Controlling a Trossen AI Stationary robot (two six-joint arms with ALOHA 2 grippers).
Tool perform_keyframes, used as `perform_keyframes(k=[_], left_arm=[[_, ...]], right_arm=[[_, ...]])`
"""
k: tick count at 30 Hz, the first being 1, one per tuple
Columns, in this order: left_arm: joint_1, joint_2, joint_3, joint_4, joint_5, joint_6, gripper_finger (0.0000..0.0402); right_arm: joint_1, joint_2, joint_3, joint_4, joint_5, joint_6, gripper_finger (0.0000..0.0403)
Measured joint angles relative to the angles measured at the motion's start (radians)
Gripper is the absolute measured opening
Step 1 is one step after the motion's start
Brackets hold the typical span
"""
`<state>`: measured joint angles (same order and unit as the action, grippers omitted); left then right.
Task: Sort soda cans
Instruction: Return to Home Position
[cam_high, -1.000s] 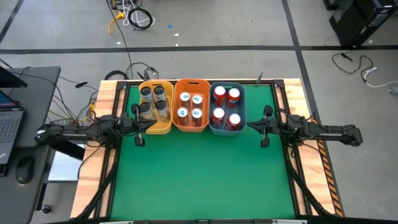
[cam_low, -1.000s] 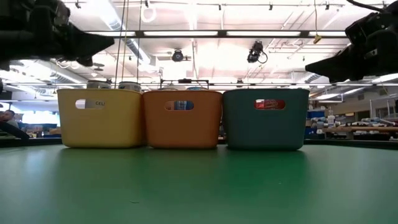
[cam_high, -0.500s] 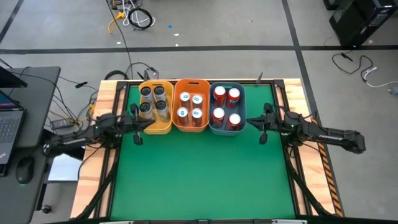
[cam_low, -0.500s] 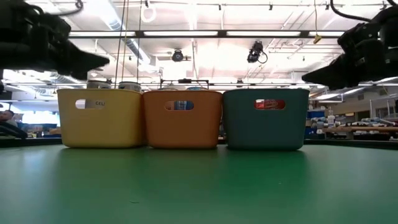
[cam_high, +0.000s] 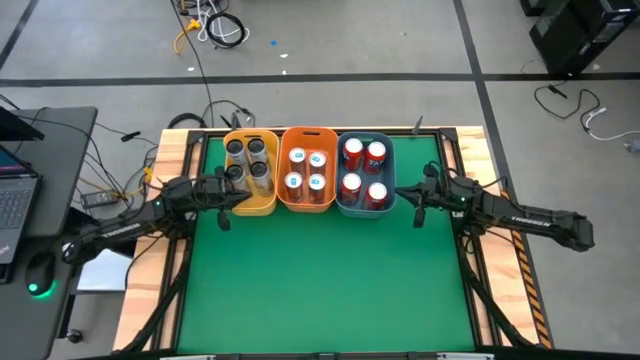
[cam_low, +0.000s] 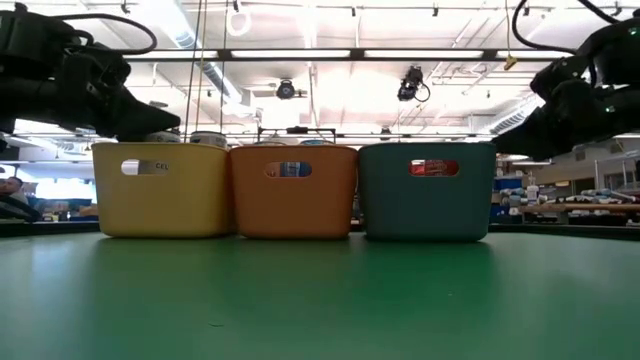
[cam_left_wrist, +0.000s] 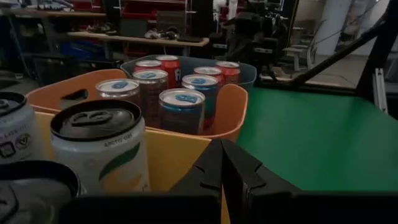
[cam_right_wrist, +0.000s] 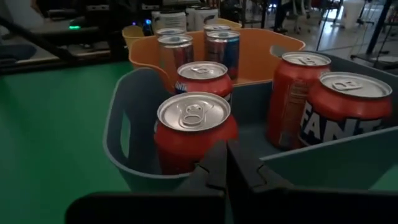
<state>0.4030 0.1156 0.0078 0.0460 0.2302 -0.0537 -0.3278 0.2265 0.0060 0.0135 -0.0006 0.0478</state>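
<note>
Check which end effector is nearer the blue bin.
Right. The right end effector sits just beside the blue bin, on its outer side; the left end effector is at the yellow bin, with the orange bin between.

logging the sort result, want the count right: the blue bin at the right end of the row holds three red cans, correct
Not quite. The blue bin at the right end of the row holds four red cans, not three. The high view shows all four silver tops from above, two by two.
</note>
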Motion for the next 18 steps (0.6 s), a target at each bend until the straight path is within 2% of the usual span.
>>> perform_keyframes(k=[4,8,18], left_arm=[[0.006,-0.015,0.000,-0.001,-0.028,0.020,0.0006],[0.016,-0.042,0.000,0.000,-0.007,0.020,0.0006],[0.017,-0.099,-0.001,0.001,0.002,0.023,0.0007]], right_arm=[[0.005,-0.016,0.000,0.004,-0.029,-0.015,0.0000],[0.033,-0.060,0.000,0.016,-0.084,-0.055,0.0000],[0.072,-0.114,0.000,0.008,-0.040,-0.073,0.0000]])
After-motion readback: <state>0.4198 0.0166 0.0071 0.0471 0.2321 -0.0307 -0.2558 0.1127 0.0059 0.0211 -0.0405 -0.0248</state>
